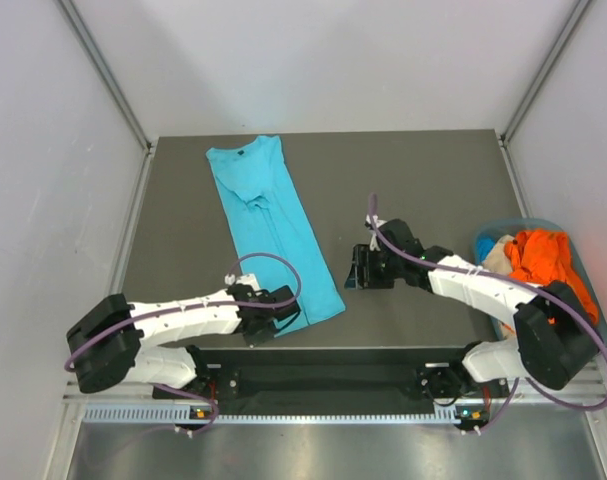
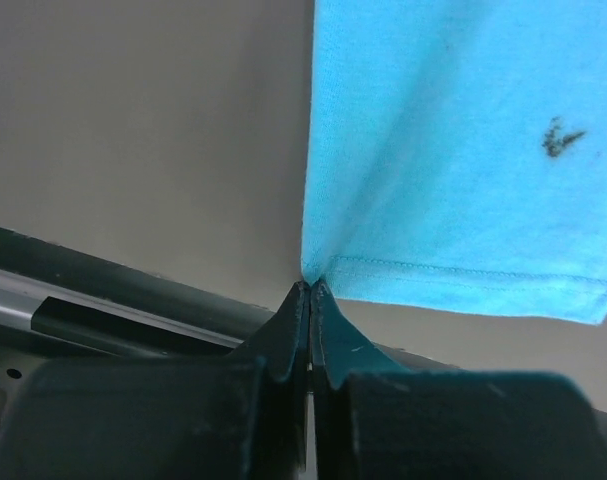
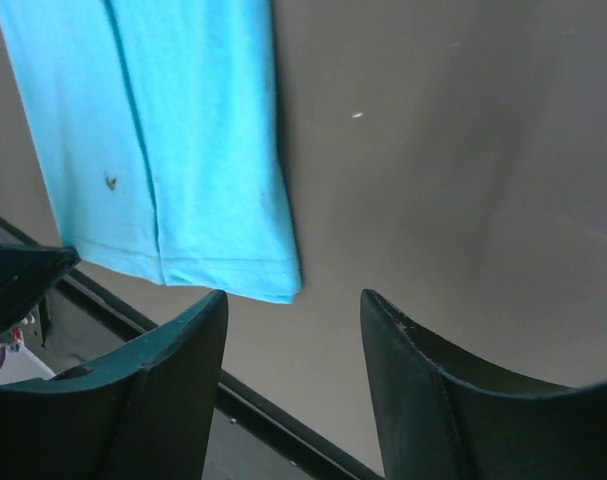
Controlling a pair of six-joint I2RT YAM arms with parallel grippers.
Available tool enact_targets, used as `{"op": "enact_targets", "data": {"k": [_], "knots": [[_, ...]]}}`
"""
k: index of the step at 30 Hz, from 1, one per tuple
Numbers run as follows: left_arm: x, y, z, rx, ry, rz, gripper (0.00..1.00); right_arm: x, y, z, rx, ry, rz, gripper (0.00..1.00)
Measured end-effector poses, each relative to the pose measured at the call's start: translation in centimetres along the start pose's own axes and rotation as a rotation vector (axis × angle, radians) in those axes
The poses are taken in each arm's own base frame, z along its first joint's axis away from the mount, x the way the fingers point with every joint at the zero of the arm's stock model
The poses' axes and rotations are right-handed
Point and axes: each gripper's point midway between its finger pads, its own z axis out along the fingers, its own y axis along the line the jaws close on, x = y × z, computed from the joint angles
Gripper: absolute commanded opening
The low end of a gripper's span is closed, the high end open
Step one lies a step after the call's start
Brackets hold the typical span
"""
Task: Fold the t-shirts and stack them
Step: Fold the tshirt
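Left fingers (image 2: 288, 335) are clamped together on the turquoise t-shirt's (image 1: 268, 215) near hem corner, about to let go of it. Right fingers (image 3: 173, 370) stand apart, empty, near the other corner. Overhead, the shirt lies as a long strip centre-left; only the wrist views show the pinch.

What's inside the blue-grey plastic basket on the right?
A crumpled orange cloth t-shirt and beige cloth. Anything beneath them, and the blue-grey plastic basket's near part under the right arm, is hidden.
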Motion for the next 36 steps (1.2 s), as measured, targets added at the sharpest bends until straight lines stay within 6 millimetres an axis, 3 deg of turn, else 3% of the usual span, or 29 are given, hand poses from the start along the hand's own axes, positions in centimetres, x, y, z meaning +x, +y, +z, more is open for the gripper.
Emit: {"op": "enact_targets", "data": {"k": [5,6,7,9,11,21,28,34,36], "knots": [[0.3,0.7,0.2,-0.001,0.007,-0.001,0.04,2.2,2.3,0.9,-0.029,0.013,-0.008,0.55],[0.3,0.8,0.1,0.003,0.007,-0.002,0.20,2.4,2.6,1.1,-0.030,0.012,-0.007,0.55],[0.3,1.0,0.1,0.005,0.008,0.003,0.28,2.7,2.9,1.3,-0.031,0.014,-0.009,0.55],[0.4,1.1,-0.2,0.014,0.013,0.005,0.43,3.0,3.0,1.9,-0.024,0.022,-0.011,0.55],[0.2,0.9,-0.4,0.031,0.011,0.015,0.48,3.4,2.5,2.6,0.000,0.037,-0.006,0.55],[-2.0,-0.2,-1.4,0.178,0.042,-0.119,0.42,3.8,1.8,3.2,0.032,0.064,-0.003,0.52],[0.1,1.4,-0.2,0.210,0.112,-0.142,0.41,4.4,2.1,3.4,0.019,0.084,-0.014,0.46],[0.5,0.5,-0.3,0.243,0.142,-0.148,0.41,5.0,1.7,4.0,0.036,0.105,-0.020,0.41],[0.6,0.0,-0.3,0.256,0.153,-0.151,0.40,5.1,1.5,4.3,0.040,0.108,-0.024,0.35]]}}
